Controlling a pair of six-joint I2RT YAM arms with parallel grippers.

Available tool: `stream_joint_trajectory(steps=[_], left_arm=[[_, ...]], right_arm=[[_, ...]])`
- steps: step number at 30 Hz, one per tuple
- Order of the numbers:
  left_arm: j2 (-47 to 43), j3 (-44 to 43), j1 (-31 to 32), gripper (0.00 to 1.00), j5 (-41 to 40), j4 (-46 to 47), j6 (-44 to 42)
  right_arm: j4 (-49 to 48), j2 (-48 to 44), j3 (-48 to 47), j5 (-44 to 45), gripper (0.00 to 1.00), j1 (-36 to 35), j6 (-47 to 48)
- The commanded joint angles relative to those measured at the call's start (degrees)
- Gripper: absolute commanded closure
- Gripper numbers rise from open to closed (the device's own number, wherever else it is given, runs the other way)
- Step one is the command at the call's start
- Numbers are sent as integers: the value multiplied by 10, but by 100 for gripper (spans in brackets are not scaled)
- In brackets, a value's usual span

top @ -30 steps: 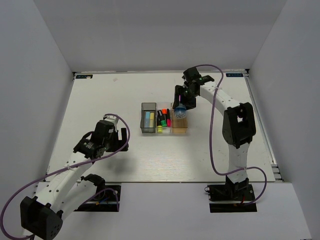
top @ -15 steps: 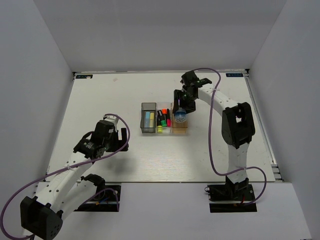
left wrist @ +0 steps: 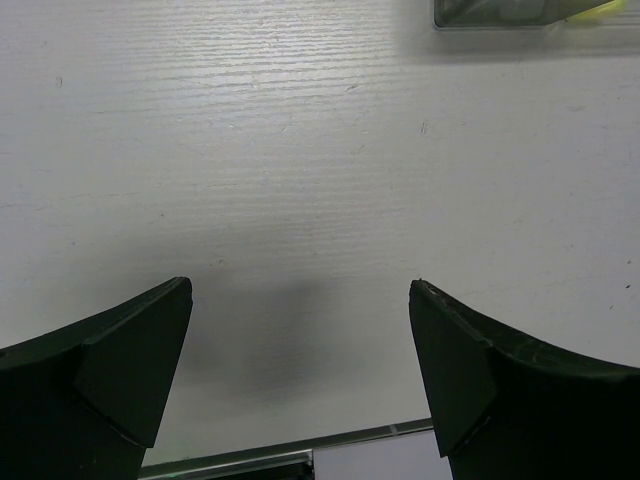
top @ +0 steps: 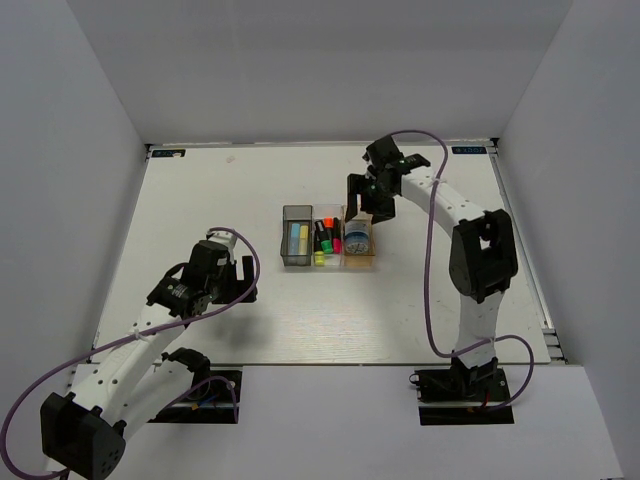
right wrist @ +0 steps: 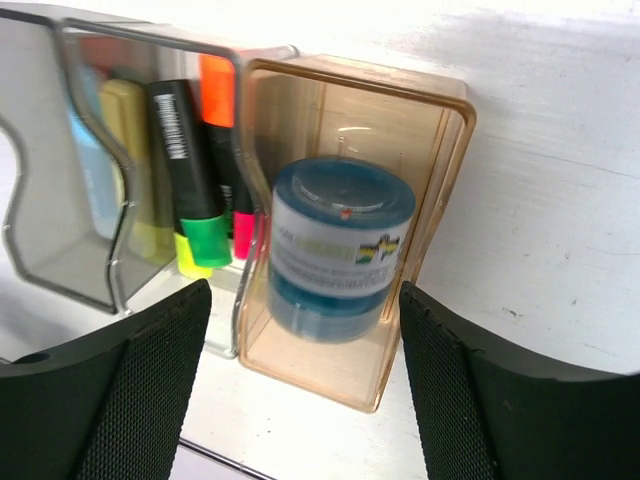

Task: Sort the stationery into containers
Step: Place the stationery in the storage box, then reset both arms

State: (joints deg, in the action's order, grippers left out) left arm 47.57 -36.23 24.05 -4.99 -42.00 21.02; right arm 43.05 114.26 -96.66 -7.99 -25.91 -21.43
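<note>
While the right gripper (right wrist: 305,290) hovers above the far end of the orange-tan bin (right wrist: 445,170), its fingers stand wide apart and hold nothing. The blue-white roll (right wrist: 340,250) lies on its side inside that bin. A pale band runs round the roll, carrying a small yellow-and-blue mark and a line of print too blurred to read.

Next in the row, the clear bin (top: 328,265) holds the highlighters. There is a green-ended one (right wrist: 205,240), an orange-ended one (right wrist: 217,90), a pink end (right wrist: 243,222) and a yellow end (right wrist: 188,268). White lettering runs along the black barrel of the green-ended one, but it cannot be made out.

Beyond the clear bin, the dark grey bin (top: 297,262) contains the pale blue and yellow blocks (top: 296,238).

The left gripper (left wrist: 300,290) is well apart from the bins, low over the white table (left wrist: 300,120) – jaws spread wide, nothing between them.
</note>
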Motion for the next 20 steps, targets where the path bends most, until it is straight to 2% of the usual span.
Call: stream_joint_trajectory(steps=[1, 4, 5, 6, 7, 8, 9, 10, 11, 12, 13, 14, 16, 17, 18, 19, 20], left_arm=[[-3, 1, -3, 0, -2, 4, 2], [-1, 1, -3, 0, -5, 3, 1], [-4, 2, -2, 0, -5, 4, 0], [-3, 1, -2, 2, -6, 4, 0], [-4, 2, -3, 8, -5, 8, 0], [-5, 4, -7, 16, -4, 9, -2], [-4, 6, -8, 30, 2, 18, -2], [-7, 7, -10, 54, 6, 21, 0], [-10, 9, -18, 97, 9, 24, 3], [-9, 8, -25, 100, 16, 26, 2], [-7, 9, -34, 100, 20, 32, 4], [-6, 7, -37, 84, 24, 34, 3], [0, 5, -47, 24, 35, 42, 8], [3, 5, -48, 0, 34, 45, 8], [6, 4, -52, 0, 31, 46, 9], [9, -2, -52, 0, 30, 46, 10], [16, -6, -52, 0, 26, 50, 11]], right_arm=[[-18, -45, 3, -7, 22, -2, 10], [-23, -61, 8, -7, 24, 0, 21], [-26, -74, 13, -4, 44, 1, 24], [-31, -80, 15, 1, 58, 1, 49], [-37, -106, 31, 19, 86, 2, 80], [-41, -118, 40, 31, 90, 2, 113], [-52, -128, 54, 60, 90, 3, 127], [-82, -174, 70, 114, 88, 4, 139], [-98, -190, 140, 145, 71, 3, 151], [-133, -206, 163, 188, 50, 5, 156], [-134, -235, 198, 202, 34, 6, 161], [-140, -264, 217, 212, 29, 5, 181], [-155, -312, 286, 235, 27, 5, 196], [-161, -346, 305, 236, 27, 7, 212], [-189, -387, 372, 236, 25, 5, 232], [-224, -407, 392, 247, 19, 4, 250], [-240, -461, 411, 249, 10, 4, 251]])
